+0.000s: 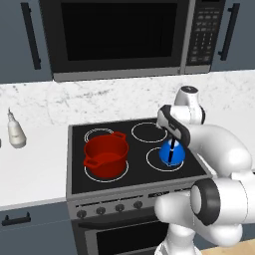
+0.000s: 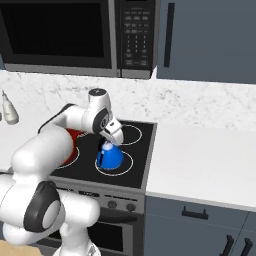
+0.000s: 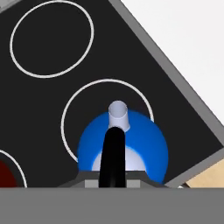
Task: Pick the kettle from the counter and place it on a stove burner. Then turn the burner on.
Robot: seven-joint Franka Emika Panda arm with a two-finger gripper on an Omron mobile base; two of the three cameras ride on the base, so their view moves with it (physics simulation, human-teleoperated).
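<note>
Home kitchen, rendered.
Evidence: black glass cooktop point(image 1: 137, 149) w/ ring burners, knob row + oven door below; microwave point(image 1: 124, 37) mounted above; marble-veined white counter point(image 2: 200, 162) & backsplash; blue-grey cabinets point(image 2: 210, 37) w/ dark handles; red pot point(image 1: 105, 155), blue kettle point(image 2: 110, 156), pale bottle point(image 1: 16, 130).

The small bright blue kettle point(image 1: 172, 154) with its thin black handle hung upright from the gripper just above the front right stove burner point(image 1: 151, 160), beside the white marble-veined worktop point(image 2: 210, 160).
</note>
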